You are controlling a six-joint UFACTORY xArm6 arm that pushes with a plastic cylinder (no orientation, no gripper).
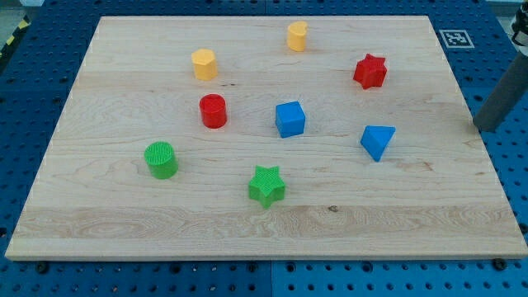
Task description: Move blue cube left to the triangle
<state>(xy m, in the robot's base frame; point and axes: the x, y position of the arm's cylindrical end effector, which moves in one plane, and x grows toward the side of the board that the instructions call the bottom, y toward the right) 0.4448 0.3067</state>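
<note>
**Blue cube waits mid-board, rod parked off the right edge**

The blue cube (289, 119) sits near the centre of the wooden board (124, 223), slightly toward the view's right. The blue triangle (377, 141) lies at about four o'clock from it, apart by a clear strip of bare wood. The task wording reads most naturally as setting the cube just beside the triangle's left face, so the cube probably needs only a short slide toward four o'clock.

Around the cube, the red cylinder (213, 110) stands at nine o'clock, the green star (266, 185) at about seven o'clock, and the red star (370, 71) at about two o'clock. Further out are two yellow blocks, one (204, 63) at ten o'clock and one (297, 36) at twelve, their shapes hard to settle, and the green cylinder (161, 159) well away at eight o'clock.

The dark rod shows at the view's right edge, beyond the board and over the blue pegboard base (462, 280). My tip (483, 128) is at about three o'clock from the cube, well apart from every block and touching nothing. It is a plain rod, with no jaws to spread or close.

To do this well, I judge the tip should travel round to the cube's ten o'clock side, passing between the red star and the cube without brushing either. It should meet the cube's face squarely, so the cube slides rather than spins, and stop before the cube nudges the triangle.
</note>
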